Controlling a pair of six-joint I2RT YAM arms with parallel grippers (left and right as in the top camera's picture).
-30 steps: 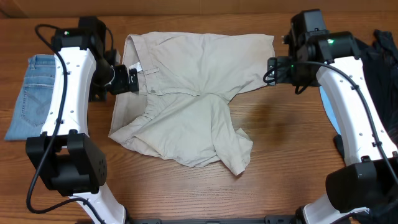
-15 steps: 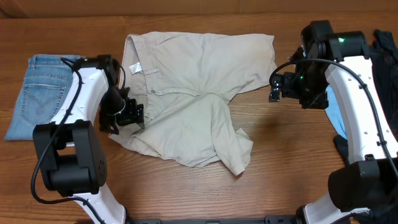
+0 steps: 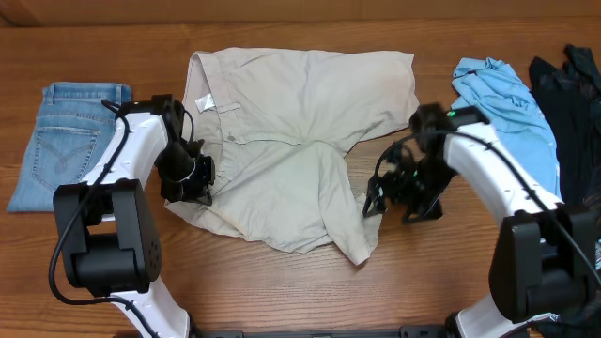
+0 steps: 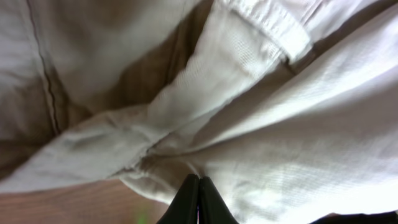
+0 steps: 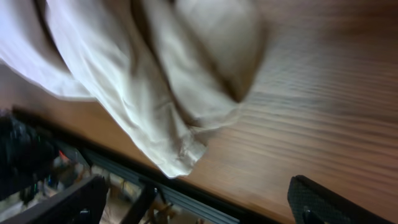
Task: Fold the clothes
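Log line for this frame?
phase: grasp | left gripper: shut at waistband-side edge of shorts, hold unclear | right gripper: open, beside leg hem

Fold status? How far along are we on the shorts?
Done: nothing folded; the shorts lie spread and rumpled on the table. In hand: left gripper shut at their near side edge, pinch unclear; right gripper open beside the lower leg hem. Left: every fold.
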